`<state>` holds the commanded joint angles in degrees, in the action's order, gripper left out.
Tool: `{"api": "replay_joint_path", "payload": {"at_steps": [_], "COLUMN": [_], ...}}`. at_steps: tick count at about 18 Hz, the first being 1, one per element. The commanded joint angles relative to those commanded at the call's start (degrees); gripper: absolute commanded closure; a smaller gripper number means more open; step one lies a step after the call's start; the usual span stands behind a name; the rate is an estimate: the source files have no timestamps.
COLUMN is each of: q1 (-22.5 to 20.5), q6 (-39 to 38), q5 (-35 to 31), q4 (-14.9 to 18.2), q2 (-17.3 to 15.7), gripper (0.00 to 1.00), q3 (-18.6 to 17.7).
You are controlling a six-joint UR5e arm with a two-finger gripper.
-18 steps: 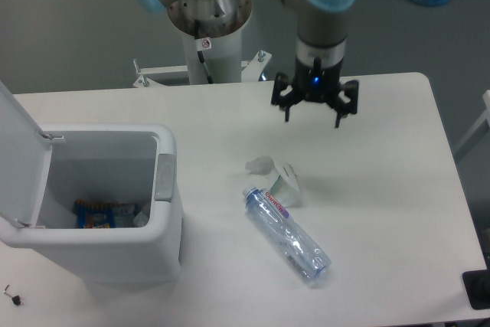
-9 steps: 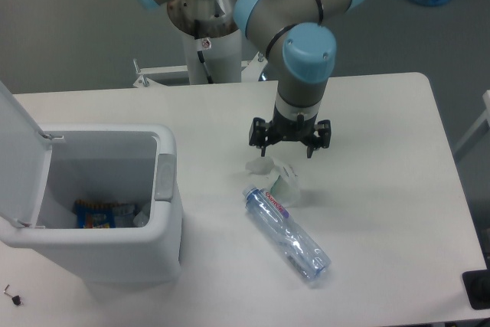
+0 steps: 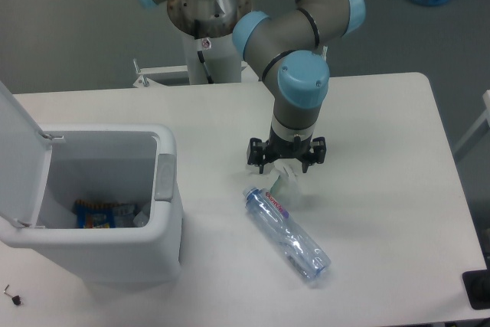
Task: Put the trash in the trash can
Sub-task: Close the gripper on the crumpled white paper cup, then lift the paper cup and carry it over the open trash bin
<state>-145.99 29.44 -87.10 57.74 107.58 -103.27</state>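
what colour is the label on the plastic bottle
Red and white, on the clear bottle near its cap, in the fixed camera view.

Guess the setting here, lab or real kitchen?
Likely a robotics lab: an arm on a white pedestal behind a bare white table, staged with just a trash can, a plastic bottle and crumpled paper under the gripper.

A single fixed camera looks down at a steep angle from the front of the white tabletop (image 3: pixel 383 112), facing the robot's base pedestal (image 3: pixel 208 28) at the far edge. It stands at middle range, taking in nearly the whole surface, the open trash can (image 3: pixel 115 258) at lower left and grey floor beyond. No second view is given.
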Motion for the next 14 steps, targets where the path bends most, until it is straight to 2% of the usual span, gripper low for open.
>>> {"api": "replay_joint_path", "payload": {"at_steps": [7, 10, 14], "q1": [-0.09, -0.17, -0.79], "q6": [0.26, 0.44, 0.53], "q5": [0.0, 0.0, 0.52], "q4": [-0.09, 0.17, 0.7], "q2": [-0.17, -0.17, -0.79], "gripper": [0.92, 1.0, 1.0], "q3": [0.62, 1.75, 3.95]}}
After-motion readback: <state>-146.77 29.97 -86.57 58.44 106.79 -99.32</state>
